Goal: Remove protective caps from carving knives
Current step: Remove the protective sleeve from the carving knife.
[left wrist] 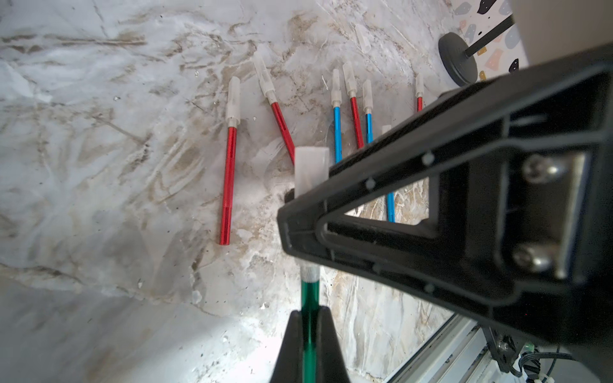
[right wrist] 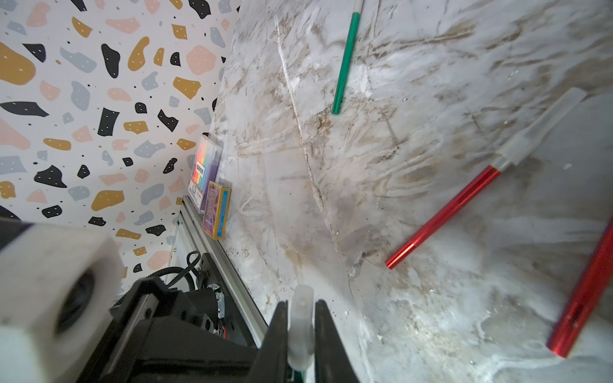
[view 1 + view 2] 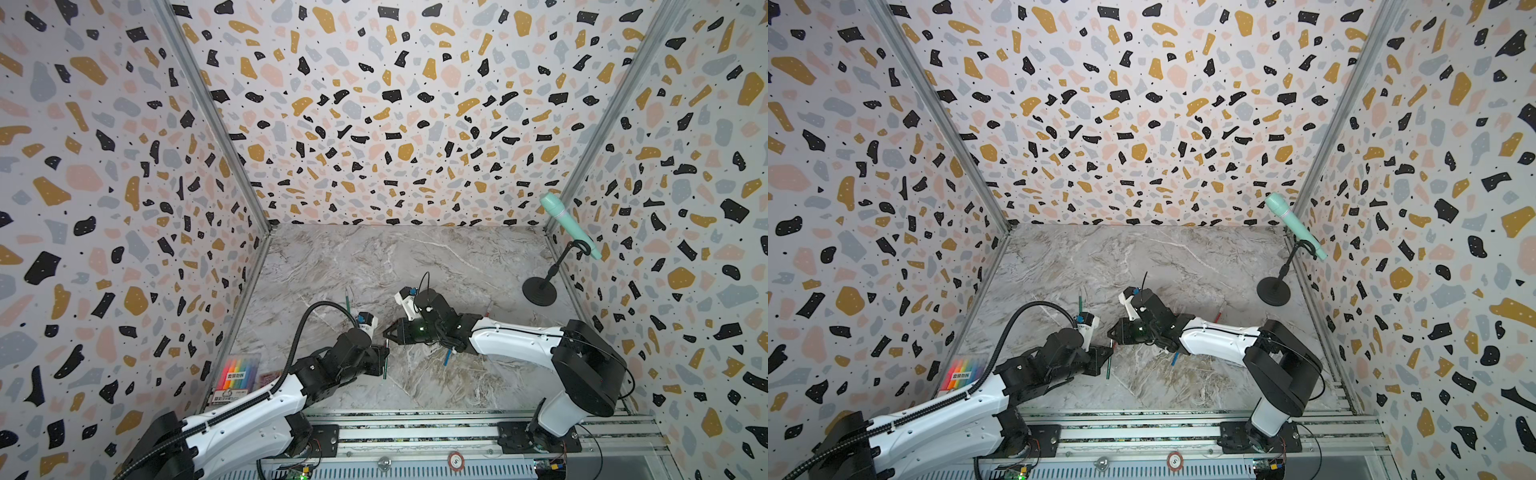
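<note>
**Green knife gripped at both ends over the marble top**

Nearest the lens, an aluminium rail (image 3: 415,432) is seen running across the front edge of the cell. Beyond it a table top (image 3: 415,257) printed with grey and brown marble veins is spread, and it is shown scuffed and dusty in the wrist views. It is enclosed on three sides by walls (image 3: 374,104) papered in a terrazzo pattern of black, ochre, pink and grey chips, joined at metal corner posts (image 3: 232,137).

Towards the front of the table, a green carving knife (image 1: 310,295) is held clear of the surface. Its shaft is clamped between the closed fingers of the left gripper (image 1: 310,311). The translucent cap (image 2: 300,325) at its other end is pinched by the right gripper (image 2: 301,303), whose jaws are closed tight on it. The cap is still on the blade.

The other carving knives (image 1: 228,185), red and blue, are laid in a loose row on the marble under the right arm (image 3: 519,336), their caps on. A second green knife (image 3: 348,297) is laid apart, towards the left wall. A rainbow pen pack (image 3: 239,374) and a small box (image 2: 217,212) are set against that wall, and a mint-green microphone (image 3: 569,224) is clipped on a black stand (image 3: 539,291) by the right wall.
</note>
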You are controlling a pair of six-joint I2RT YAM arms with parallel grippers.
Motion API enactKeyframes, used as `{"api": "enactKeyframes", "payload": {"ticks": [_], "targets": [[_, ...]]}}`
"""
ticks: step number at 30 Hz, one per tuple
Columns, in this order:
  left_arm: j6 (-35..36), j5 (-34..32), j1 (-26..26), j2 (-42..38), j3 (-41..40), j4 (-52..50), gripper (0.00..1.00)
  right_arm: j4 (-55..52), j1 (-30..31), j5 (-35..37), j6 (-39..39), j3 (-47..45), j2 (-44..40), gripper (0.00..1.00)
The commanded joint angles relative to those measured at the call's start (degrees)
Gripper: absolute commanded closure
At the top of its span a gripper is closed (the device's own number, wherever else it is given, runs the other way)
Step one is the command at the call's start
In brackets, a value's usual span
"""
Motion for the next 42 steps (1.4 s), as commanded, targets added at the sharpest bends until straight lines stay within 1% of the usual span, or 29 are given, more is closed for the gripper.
{"api": "enactKeyframes", "payload": {"ticks": [1,24,42], "targets": [[-0.58,1.07,-1.42,0.92,-1.86,-3.15,1.0,0.83,-1.59,2.44,-0.58,3.5,-2.8,1.0],[-1.79,1.22,-3.96,2.23,-2.46,-2.4,1.0,-0.9,-6.14,1.96,-1.71,7.69,-4.22,1.0],[-1.88,1.66,-5.17,4.11,-2.45,-1.78,1.0,-3.38,-7.29,2.19,-3.44,11.04,-3.59,1.0]]}}
